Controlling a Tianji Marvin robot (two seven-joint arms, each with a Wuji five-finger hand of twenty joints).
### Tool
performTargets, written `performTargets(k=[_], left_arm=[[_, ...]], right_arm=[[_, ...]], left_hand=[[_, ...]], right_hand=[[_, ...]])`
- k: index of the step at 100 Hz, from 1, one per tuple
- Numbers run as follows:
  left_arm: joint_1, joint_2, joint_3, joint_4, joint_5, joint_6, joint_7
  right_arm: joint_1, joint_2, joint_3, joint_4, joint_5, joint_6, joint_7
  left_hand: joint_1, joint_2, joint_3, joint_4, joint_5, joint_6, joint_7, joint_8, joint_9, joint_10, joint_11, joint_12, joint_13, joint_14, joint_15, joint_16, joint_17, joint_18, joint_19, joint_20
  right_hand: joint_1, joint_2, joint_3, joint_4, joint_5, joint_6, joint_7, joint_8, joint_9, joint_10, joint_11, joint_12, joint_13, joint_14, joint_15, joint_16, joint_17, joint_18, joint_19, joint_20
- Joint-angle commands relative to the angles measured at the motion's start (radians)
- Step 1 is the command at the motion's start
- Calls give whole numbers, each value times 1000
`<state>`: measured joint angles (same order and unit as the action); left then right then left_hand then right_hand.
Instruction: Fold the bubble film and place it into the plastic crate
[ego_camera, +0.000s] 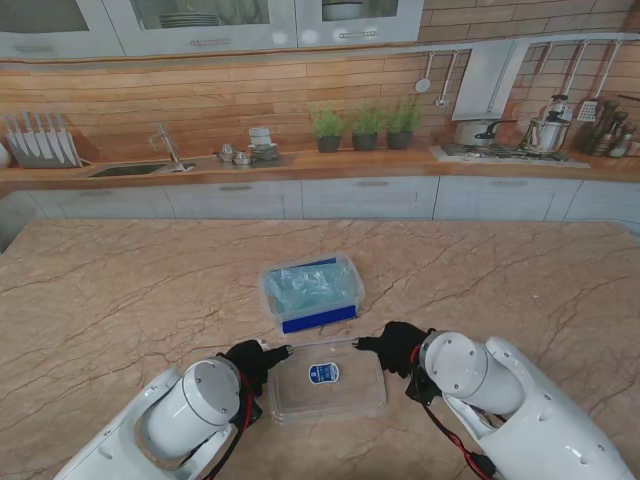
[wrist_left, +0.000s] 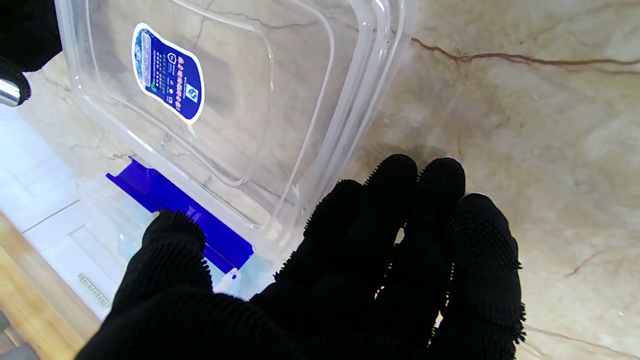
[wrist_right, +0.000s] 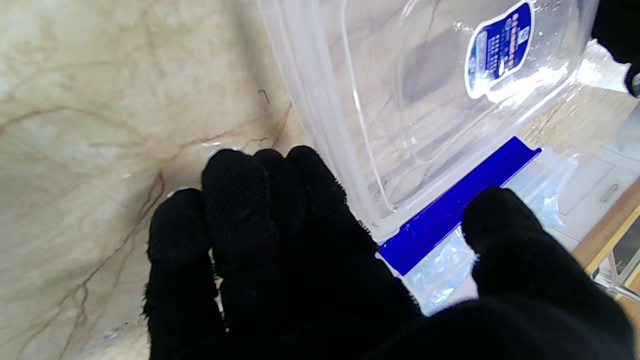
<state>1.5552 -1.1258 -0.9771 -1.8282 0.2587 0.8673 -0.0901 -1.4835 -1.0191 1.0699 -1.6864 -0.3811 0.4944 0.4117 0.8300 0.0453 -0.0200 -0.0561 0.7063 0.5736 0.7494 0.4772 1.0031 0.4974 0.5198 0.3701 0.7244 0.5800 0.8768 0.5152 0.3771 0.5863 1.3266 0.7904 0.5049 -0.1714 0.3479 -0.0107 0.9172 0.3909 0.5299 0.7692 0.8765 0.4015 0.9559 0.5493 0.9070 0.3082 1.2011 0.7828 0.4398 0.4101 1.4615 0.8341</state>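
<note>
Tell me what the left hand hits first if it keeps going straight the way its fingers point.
Probably the clear lid. In the stand view the left hand sits at the lid's left edge, fingers aimed across it toward the right hand. The left wrist view shows the fingertips beside the rim; whether they touch is unclear.

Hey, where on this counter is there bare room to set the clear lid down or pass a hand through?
Bare marble spreads left of the left hand and right of the right hand, and beyond the plastic crate up to the far counter edge. It is crowded in the middle: the clear lid lies between both hands, just nearer to me than the crate holding the bubble film.
</note>
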Motion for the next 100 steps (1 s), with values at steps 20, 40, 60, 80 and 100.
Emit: performTargets(k=[20,40,60,80,100], left_arm=[[19,-16,-6,-57,-15,-33,-17],[32,-13,-20,-76,-15,-43,-21],[35,-10,-36,-99,-19,-36,-27],[44,1,-50,-128,5,-52,-47],[59,3,-65,-144,11,-63,-48]], right_arm=[[-1,-21,-10,-46,16,-10,16],[3,-21,-9,-59,20,-12,20],[33,-21,-21,-62,39,1,29],[62,-21,-32,-65,54,-5,39],[78,-22,-36,-71,63,-17,42]], left_hand=[[27,-6,-5,20,45,-251,44,52,-14,-91,-28,-2,15,9,-1,-4,8,-3,7,-5],[28,-7,-5,20,50,-250,47,55,-7,-90,-26,0,19,9,-1,-4,8,-3,7,-5],[29,-7,-5,20,50,-247,46,55,-8,-88,-27,1,19,10,-1,-5,8,-3,7,-5],[28,-8,-5,20,53,-247,46,56,-5,-87,-26,1,23,10,-1,-5,12,1,5,-6],[27,-8,-5,20,53,-248,44,56,-3,-87,-27,1,22,11,-2,-6,14,3,2,-8]], right_hand=[[32,34,-24,43,46,-219,-19,-13,31,82,70,18,28,56,48,18,3,-118,126,30],[34,33,-23,44,45,-220,-16,-9,30,81,71,19,27,55,50,19,3,-117,128,31],[33,32,-24,44,44,-220,-15,-8,31,83,71,20,28,56,51,19,3,-119,130,32],[32,34,-24,44,45,-222,-13,-5,31,81,72,21,28,55,53,19,3,-118,130,32],[32,34,-24,44,43,-222,-12,-4,31,82,71,21,28,55,53,19,4,-118,130,32]])
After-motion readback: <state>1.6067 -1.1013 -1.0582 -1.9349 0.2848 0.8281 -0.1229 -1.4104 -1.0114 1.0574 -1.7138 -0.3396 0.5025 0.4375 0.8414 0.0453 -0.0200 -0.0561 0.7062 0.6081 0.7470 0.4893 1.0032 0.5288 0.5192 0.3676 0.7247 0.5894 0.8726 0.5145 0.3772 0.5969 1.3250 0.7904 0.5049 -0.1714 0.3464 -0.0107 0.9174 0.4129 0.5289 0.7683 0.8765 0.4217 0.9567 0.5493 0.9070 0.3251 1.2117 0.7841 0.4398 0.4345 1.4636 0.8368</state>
